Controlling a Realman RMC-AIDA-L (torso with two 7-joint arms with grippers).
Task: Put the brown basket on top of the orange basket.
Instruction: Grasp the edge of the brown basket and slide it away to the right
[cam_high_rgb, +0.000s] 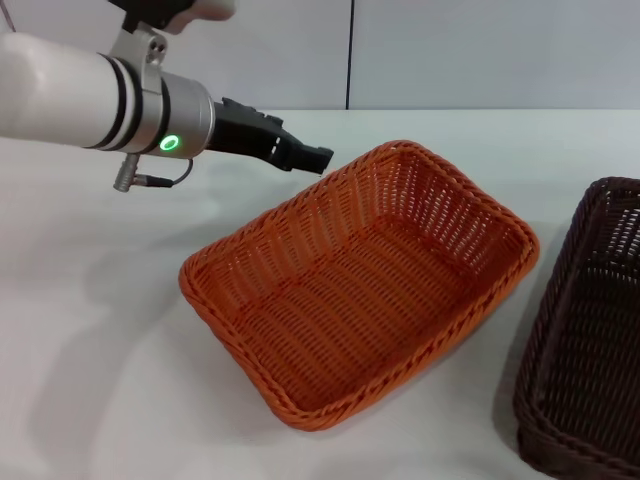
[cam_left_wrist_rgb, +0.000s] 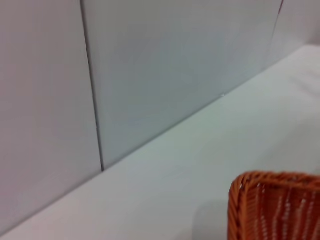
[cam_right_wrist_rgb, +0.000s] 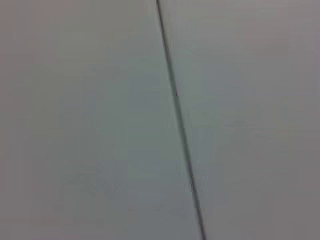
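Nearest the head camera, the brown basket (cam_high_rgb: 590, 340) sat at the right edge of the white table (cam_high_rgb: 90, 340), cut off by the frame, its dark openwork side and braided rim in view. Just beside it, apart by a narrow strip of table, the orange basket (cam_high_rgb: 360, 285) lay upright and turned at an angle, one corner pointing toward the back wall (cam_high_rgb: 450, 50). Neither basket was stacked on the other.

Left gripper (cam_high_rgb: 305, 153) hung in the air above the table, at the far left corner of the orange basket, touching nothing; its black fingers were mostly open and held no object. A green light showed on the wrist ring. From the left wrist view, one orange basket corner (cam_left_wrist_rgb: 275, 205) was seen against the table and the panelled wall.

Right gripper was out of sight; its wrist view showed only a wall seam (cam_right_wrist_rgb: 177, 115).
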